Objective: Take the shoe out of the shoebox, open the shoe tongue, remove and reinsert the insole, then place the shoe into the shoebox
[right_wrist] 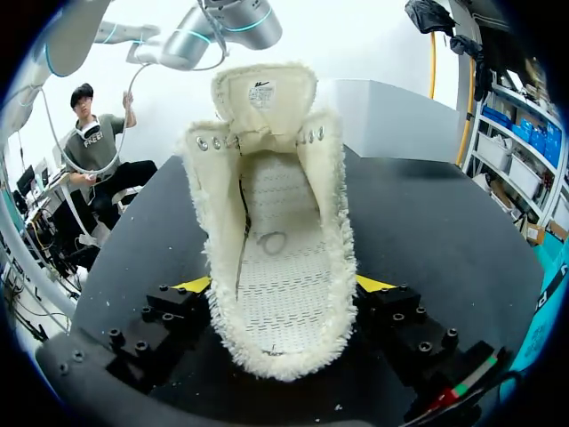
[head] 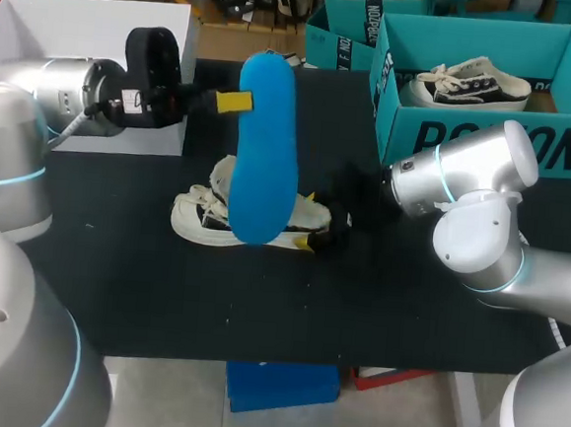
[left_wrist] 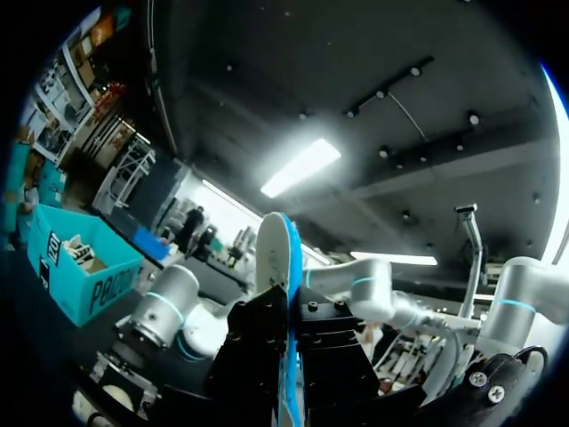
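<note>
Right now the shoe [head: 204, 217] lies on its sole near the middle of the tabletop [head: 357, 308], out of the shoebox [head: 489, 141], toe toward the left edge. In my right wrist view the shoe [right_wrist: 280, 258] is spread wide, its tongue [right_wrist: 263, 96] folded up and away from me. The bare stitched footbed shows down to the heel. A small label is sewn on the tongue; its print is too small for me to read.

My right gripper [head: 317, 221] sits low on the tabletop at the heel. Its yellow fingertips [right_wrist: 373, 283] press the fleecy collar from both sides, so it is clamped on the shoe.

The blue insole [head: 267, 153] stands on end above the shoe, its lower end hiding the shoe's middle. My left gripper [head: 237, 101] pinches its upper edge. From the left wrist the insole [left_wrist: 286, 267] runs edge-on between the black fingers [left_wrist: 253, 342], gripped from both sides.

My left arm comes in level from the left edge. My right arm bends in from the right edge.

The teal shoebox stands at the far right corner with large dark lettering on its wall and a second shoe [head: 472, 85] inside. A white box [head: 93, 20] stands at the far left corner.
</note>
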Controlling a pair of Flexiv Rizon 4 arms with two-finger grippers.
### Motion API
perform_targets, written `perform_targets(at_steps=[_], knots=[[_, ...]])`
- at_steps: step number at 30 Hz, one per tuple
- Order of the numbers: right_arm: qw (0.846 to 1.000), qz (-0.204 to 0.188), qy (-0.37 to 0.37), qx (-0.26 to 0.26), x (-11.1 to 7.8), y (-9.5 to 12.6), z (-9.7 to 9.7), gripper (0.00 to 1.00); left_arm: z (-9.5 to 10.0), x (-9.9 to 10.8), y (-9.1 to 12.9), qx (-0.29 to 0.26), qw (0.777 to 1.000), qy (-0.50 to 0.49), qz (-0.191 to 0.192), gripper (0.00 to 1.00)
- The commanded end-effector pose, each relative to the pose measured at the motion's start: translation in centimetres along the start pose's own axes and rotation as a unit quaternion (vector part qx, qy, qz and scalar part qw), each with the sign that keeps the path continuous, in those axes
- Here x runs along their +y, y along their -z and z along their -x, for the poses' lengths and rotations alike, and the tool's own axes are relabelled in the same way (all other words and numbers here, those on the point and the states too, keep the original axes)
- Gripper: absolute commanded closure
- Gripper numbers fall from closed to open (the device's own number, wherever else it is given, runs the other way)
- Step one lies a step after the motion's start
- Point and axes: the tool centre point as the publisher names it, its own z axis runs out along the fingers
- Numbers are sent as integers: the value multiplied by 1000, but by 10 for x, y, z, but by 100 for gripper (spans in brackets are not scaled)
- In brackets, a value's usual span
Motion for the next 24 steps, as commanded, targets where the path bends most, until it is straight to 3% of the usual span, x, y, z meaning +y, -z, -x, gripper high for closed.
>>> perform_targets(at_steps=[1, 24], knots=[[1000, -1, 0, 0, -2, 0, 1, 100, -7, -2, -4, -20, 1000, -5, -1, 100], [1000, -1, 0, 0, -2, 0, 1, 100, -11, -4, -7, -15, 1000, -7, -3, 100]])
